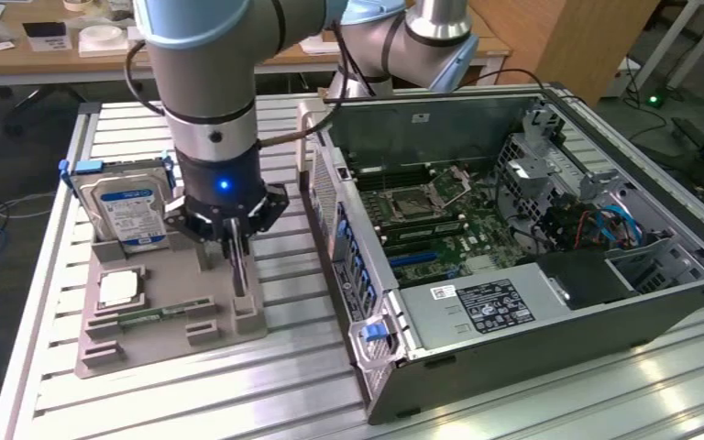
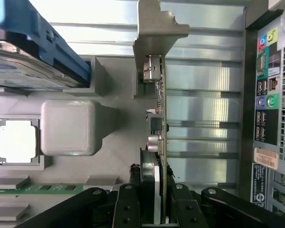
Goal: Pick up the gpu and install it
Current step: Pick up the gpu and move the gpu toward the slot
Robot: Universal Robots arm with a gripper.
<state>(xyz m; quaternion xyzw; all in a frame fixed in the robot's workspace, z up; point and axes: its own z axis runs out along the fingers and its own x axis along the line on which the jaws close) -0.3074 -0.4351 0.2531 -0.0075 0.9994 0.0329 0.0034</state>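
The gpu (image 2: 162,118) is a thin green card held on its edge above the grey holder (image 1: 169,344), seen edge-on in the wrist view with its black cooler facing the holder's middle. In the exterior view the gpu (image 1: 239,275) is a narrow upright strip directly under my gripper (image 1: 232,246). My gripper (image 2: 153,187) is shut on the card. One black finger (image 2: 128,204) presses the cooler side and the other the bare board side. The card's far end hangs free above a grey support post (image 2: 154,28).
The holder carries a hard drive (image 1: 132,206) with a blue-white label, a processor chip (image 1: 120,289) and a memory stick (image 1: 144,318). The open computer case (image 1: 365,275) lies to the exterior view's right of the holder, with its motherboard (image 1: 450,238) exposed. Everything sits on a slatted aluminium table (image 1: 303,385).
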